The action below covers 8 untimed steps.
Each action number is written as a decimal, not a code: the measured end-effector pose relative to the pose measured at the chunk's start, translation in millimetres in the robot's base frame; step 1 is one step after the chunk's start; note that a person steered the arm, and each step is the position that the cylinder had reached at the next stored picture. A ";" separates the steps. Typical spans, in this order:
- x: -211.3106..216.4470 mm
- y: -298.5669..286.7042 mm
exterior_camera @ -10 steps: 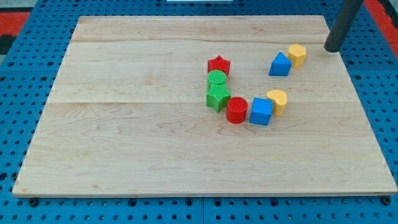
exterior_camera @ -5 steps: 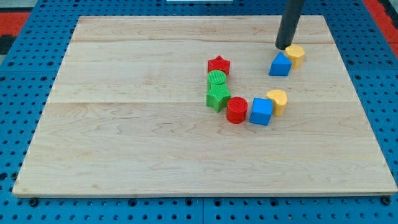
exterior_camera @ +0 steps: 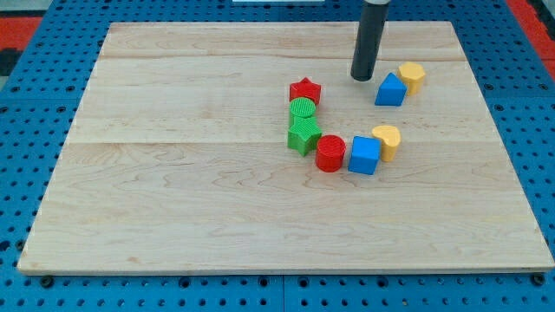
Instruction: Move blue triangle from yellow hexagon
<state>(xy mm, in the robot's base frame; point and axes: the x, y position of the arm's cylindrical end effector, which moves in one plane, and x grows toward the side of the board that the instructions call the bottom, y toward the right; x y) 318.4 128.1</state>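
The blue triangle (exterior_camera: 390,90) lies on the wooden board at the upper right, touching the yellow hexagon (exterior_camera: 412,76) on its upper right side. My tip (exterior_camera: 362,78) stands just to the upper left of the blue triangle, a small gap away from it.
A curved row of blocks sits near the board's middle: red star (exterior_camera: 305,90), green cylinder (exterior_camera: 303,109), green star (exterior_camera: 303,134), red cylinder (exterior_camera: 330,153), blue cube (exterior_camera: 365,155), yellow heart (exterior_camera: 387,140). The board's edge (exterior_camera: 286,269) borders a blue pegboard.
My tip has moved left across the top of the board, from right of the yellow hexagon to the upper left of the blue triangle. No block has moved.
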 end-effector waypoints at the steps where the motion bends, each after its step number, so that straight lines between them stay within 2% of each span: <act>1: 0.0 16.0; 3: 4.8 46.5; 4: 27.0 48.9; 5: 43.6 48.3; 8: 43.6 18.3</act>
<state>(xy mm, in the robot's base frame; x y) 362.0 146.4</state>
